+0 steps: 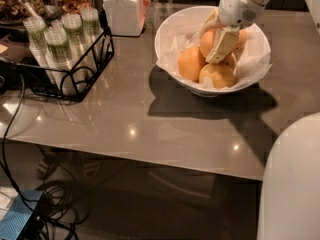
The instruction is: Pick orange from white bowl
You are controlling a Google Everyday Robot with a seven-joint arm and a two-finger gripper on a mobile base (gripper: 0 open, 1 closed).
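The white bowl (165, 34) stands on the grey table at the back right, lined with crumpled white paper, and holds several oranges. My gripper (216, 51) reaches down into it from the upper right. Its fingers (223, 43) close around the top orange (206, 40), one finger across the front of the fruit and the other hidden behind it. Other oranges lie beside and under it: one to the left (191, 63), one in front (217, 76), and one partly hidden at the right (242, 37).
A white square jar (125, 11) stands just left of the bowl. A black wire rack (70, 69) with cups of green drink is at the far left. Cables (15, 134) hang off the table's left side. My white body (292, 184) fills the lower right.
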